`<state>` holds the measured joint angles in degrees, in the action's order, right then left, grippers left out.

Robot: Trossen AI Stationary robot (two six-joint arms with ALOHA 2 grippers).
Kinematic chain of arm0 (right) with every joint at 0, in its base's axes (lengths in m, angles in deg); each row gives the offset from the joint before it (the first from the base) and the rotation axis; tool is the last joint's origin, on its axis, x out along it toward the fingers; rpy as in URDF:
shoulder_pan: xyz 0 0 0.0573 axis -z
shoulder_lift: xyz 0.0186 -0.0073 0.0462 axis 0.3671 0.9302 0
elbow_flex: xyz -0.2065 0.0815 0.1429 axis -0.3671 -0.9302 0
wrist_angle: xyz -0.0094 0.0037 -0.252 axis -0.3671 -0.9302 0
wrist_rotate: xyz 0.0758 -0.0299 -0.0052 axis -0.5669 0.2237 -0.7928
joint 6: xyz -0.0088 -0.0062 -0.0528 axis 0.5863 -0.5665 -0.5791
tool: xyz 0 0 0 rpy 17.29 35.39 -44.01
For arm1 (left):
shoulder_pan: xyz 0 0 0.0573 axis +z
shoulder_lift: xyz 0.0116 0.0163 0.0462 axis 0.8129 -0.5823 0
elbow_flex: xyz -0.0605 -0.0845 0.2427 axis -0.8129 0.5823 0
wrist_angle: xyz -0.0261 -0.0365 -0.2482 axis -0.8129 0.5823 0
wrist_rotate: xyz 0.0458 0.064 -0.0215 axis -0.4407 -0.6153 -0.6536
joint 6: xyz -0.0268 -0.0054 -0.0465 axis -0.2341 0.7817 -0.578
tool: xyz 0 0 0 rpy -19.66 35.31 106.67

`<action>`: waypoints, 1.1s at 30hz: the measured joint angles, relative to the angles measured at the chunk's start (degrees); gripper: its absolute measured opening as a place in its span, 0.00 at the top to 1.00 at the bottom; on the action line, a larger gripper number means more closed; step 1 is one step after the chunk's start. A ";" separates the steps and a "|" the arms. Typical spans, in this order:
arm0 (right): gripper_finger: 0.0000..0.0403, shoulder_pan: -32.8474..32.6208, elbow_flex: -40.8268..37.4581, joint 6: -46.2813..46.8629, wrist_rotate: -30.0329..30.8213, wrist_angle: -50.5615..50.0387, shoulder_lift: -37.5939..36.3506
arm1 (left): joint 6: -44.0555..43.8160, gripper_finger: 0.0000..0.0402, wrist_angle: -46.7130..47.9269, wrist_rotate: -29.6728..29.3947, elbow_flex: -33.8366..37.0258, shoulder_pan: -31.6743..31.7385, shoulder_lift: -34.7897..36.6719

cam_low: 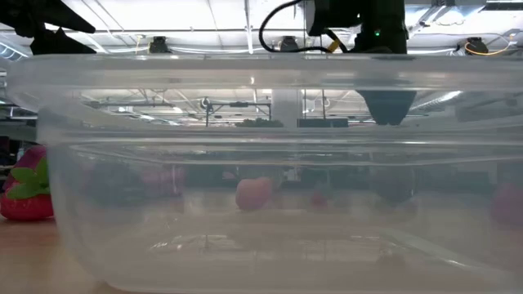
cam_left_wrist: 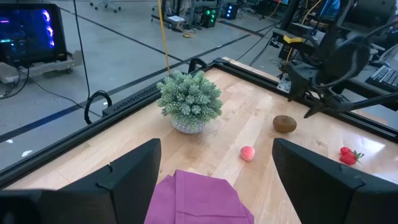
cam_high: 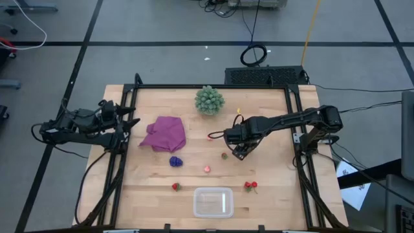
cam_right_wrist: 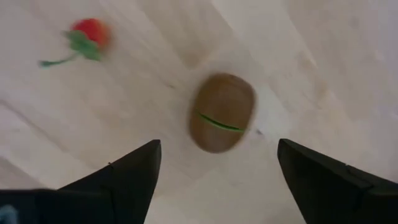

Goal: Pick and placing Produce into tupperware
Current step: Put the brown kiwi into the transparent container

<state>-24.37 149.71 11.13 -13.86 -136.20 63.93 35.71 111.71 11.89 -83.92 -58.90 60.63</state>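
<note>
— Where is the kiwi (cam_right_wrist: 222,112) lying?

— Flat on the bare table (cam_high: 272,194), brown and oval with a thin green line across it. It sits on the far side of the tupperware (cam_high: 213,202) and a little to the right, well apart from it.

— And the right gripper (cam_high: 240,153)?

— Directly above the kiwi, pointing down. In the right wrist view the fruit lies between the two dark fingers (cam_right_wrist: 118,177), which are spread wide and touch nothing.

— What else is around the tub?

— A red berry (cam_high: 250,186) with green leaves just beside its right far corner, another red berry (cam_high: 176,186) off its left far corner, a pink berry (cam_high: 207,169) just beyond it, and the dark purple grape cluster (cam_high: 175,160) farther left.

— The tub itself?

— Clear; nothing shows inside it from above.

— And the left gripper (cam_high: 131,122)?

— Far to the left of the tub, at the table's left edge beside the magenta cloth (cam_high: 164,134), fingers spread and holding nothing. The green bushy ball (cam_high: 209,100) stands at the far edge.
</note>
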 joint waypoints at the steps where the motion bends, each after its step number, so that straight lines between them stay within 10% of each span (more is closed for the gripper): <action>1: 0.21 -0.03 0.00 0.19 -0.12 0.21 0.00 | -0.02 0.22 0.00 0.00 0.00 -0.02 0.00; 33: 0.21 0.10 -2.75 -0.37 -2.33 4.06 0.00 | -0.09 0.22 -0.04 0.39 0.02 -0.01 0.00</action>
<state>-24.28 146.96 10.77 -16.19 -132.14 63.93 35.62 111.67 12.28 -83.90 -58.91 60.63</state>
